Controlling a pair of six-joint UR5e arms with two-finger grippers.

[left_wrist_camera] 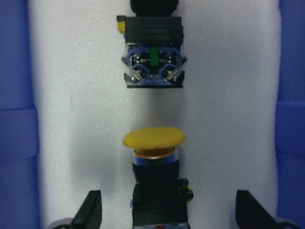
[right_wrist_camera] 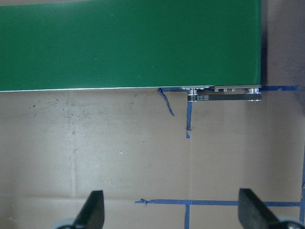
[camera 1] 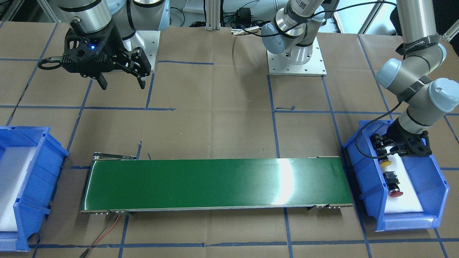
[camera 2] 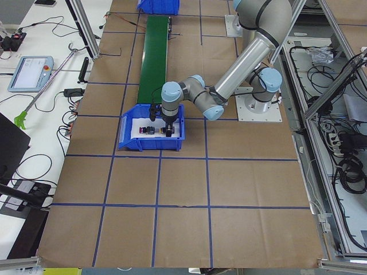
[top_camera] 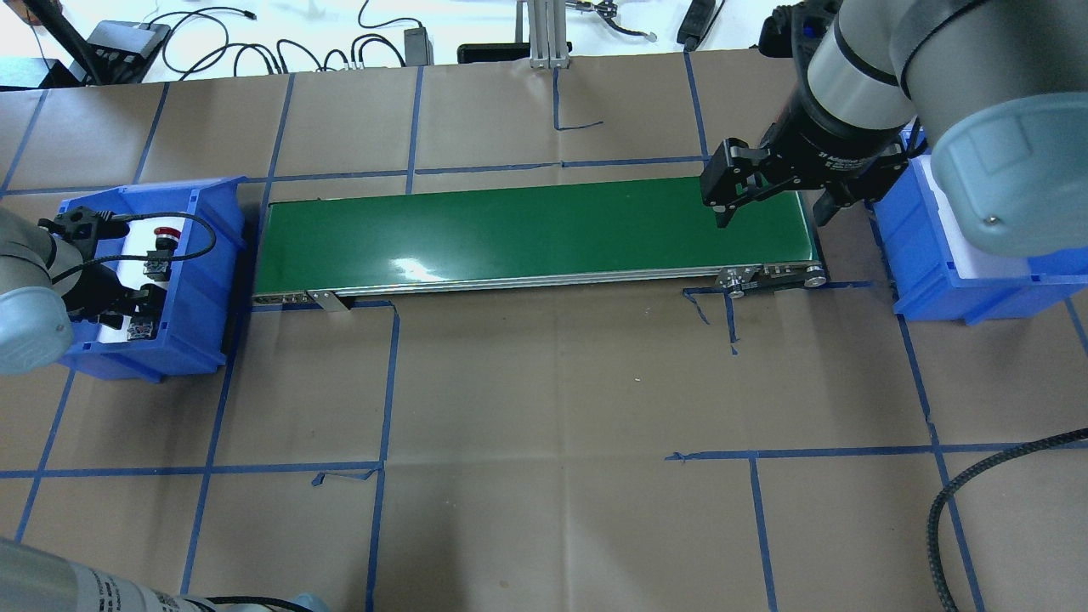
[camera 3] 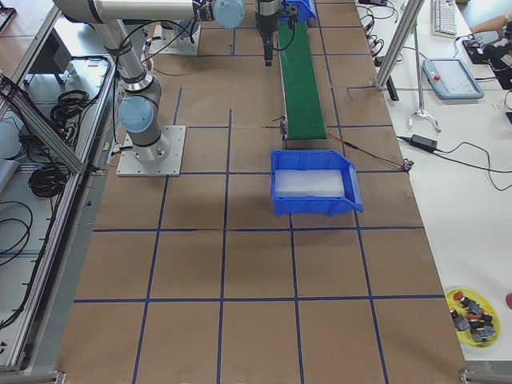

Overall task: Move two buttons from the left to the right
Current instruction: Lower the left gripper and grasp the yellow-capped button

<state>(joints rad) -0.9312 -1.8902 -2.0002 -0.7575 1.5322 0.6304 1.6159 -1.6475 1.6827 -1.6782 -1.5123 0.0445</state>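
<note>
- No lettering on either button is legible (too small).
- Yellow-capped button (left_wrist_camera: 155, 167), black body, lies on white foam (left_wrist_camera: 228, 95) in the blue bin (left_wrist_camera: 14, 143), between my left end effector's (left_wrist_camera: 167, 207) released jaws.
- Red-capped button (left_wrist_camera: 153, 59): at its 12 o'clock in my left wrist view, apart.
- Right end effector (right_wrist_camera: 169, 210): released.

no lettering is reading clearly. white print is showing on the black strap (camera 1: 419, 44) around the left arm (camera 1: 412, 18), too blurred to make out.

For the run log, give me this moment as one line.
left gripper: jaws open, straddling yellow button in blue bin | red button: same bin | right gripper: jaws open, empty, beside conveyor end
</note>
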